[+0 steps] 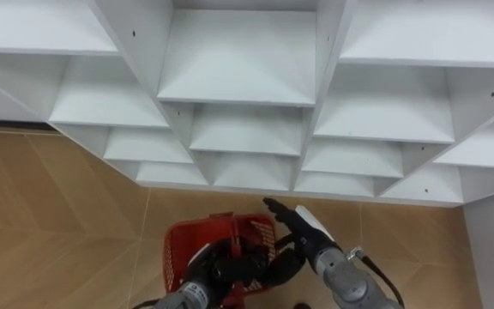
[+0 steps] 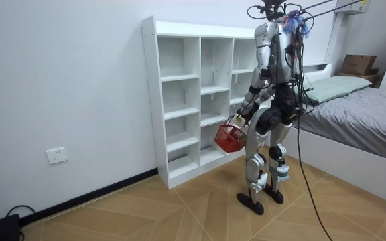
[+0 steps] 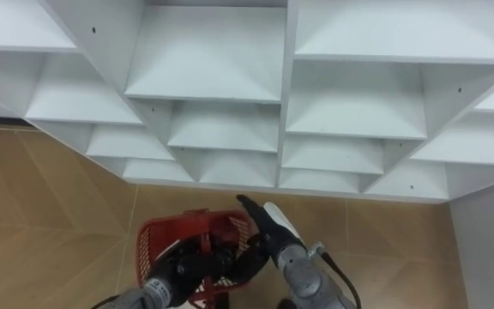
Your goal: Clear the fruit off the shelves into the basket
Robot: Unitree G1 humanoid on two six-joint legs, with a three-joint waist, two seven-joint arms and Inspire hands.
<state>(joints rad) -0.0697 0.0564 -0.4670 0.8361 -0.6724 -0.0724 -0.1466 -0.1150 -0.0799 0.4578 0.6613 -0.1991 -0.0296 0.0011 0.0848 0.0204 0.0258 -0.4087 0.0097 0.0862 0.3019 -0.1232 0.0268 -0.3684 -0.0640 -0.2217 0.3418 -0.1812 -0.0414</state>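
Fig. — Approach to the shelves. I stand close before the tall white wooden closet of open square compartments (image 1: pixel 245 60), on the herringbone wooden floor (image 1: pixel 50 206). My left hand (image 1: pixel 215 269) is curled round the black hoop handle (image 1: pixel 283 261) of the red plastic lattice basket (image 1: pixel 181 251), which hangs low in front of me. My right hand (image 1: pixel 304 225) is just beside the handle and a little beyond the basket's far rim. Its fingers are straight, it holds nothing, and its tips point toward the bottom row of compartments. The compartments ahead of and above this hand present bare white boards. Whether the basket below it already holds fruit I cannot tell, since hand and handle cover much of its inside. The step in hand, as I judge it, is the release and withdrawal. For any further reach, I should look over each compartment in turn before committing the free hand. The basket should stay level beneath and slightly behind the right hand, so that a picked fruit travels a short way down. The straight fingers should enter a compartment clear of its dividers and close only once they are round the fruit.
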